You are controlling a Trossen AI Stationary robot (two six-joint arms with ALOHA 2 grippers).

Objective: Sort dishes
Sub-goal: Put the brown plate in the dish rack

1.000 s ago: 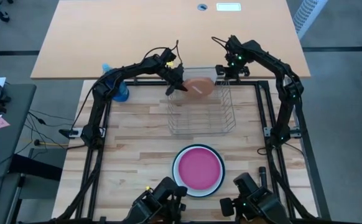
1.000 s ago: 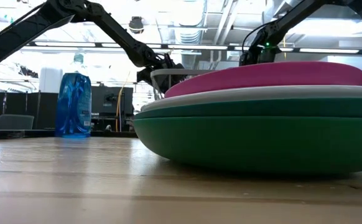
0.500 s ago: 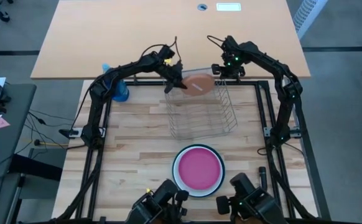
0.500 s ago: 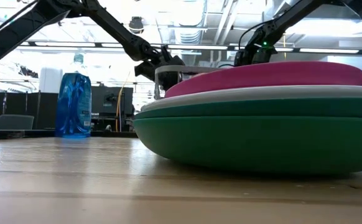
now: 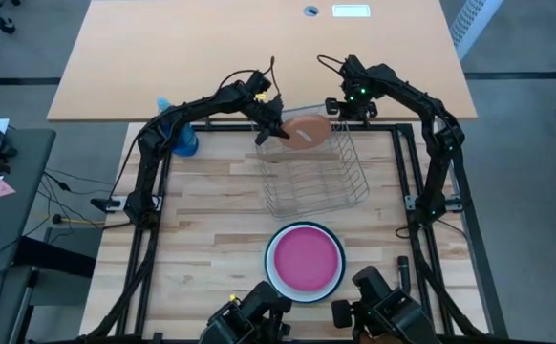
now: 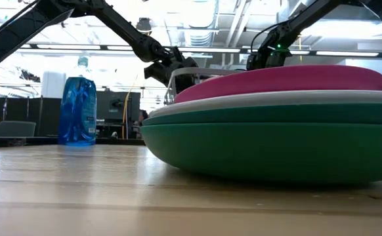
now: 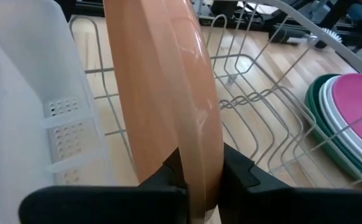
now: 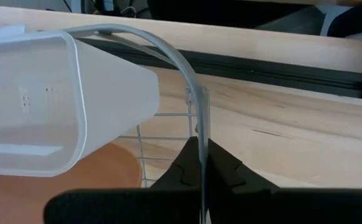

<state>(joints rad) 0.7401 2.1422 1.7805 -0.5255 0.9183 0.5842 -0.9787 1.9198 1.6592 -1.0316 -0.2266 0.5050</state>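
Left arm stretched from the near-left of the surface point(image 5: 192, 220) toward the far middle, elbow raised, wrist bent in over the far-left corner of the wire rack point(image 5: 312, 182). Left tool point(image 5: 270, 128) clenched on the edge of the salmon-orange plate point(image 5: 307, 132); in the left wrist view, both dark fingers point(image 7: 168, 174) pinching the plate's rim, plate standing nearly on edge above the rack wires, beside a white perforated cutlery holder point(image 7: 38, 106). Plate held at the far end of the rack, tilted, not seated between the wires as far as can be told.

Right arm reaching from the near-right up along the right side and bending inward to the far-right corner of the rack. Right tool point(image 5: 337, 108) closed on the rack's top rim wire; in the right wrist view, fingers point(image 8: 184, 171) gripping that grey wire point(image 8: 190, 93) just beside the white holder, the plate's orange showing below.

Rack sitting skewed, its near end swung toward the right.

Remaining plates stacked on the near middle of the surface, just in front of the rack: magenta-pink plate point(image 5: 305, 260) on top, white plate point(image 6: 270, 99) under it, dark green plate point(image 6: 270, 147) lowest in the low view.

Blue spray bottle point(image 5: 184, 141) standing at the far left.
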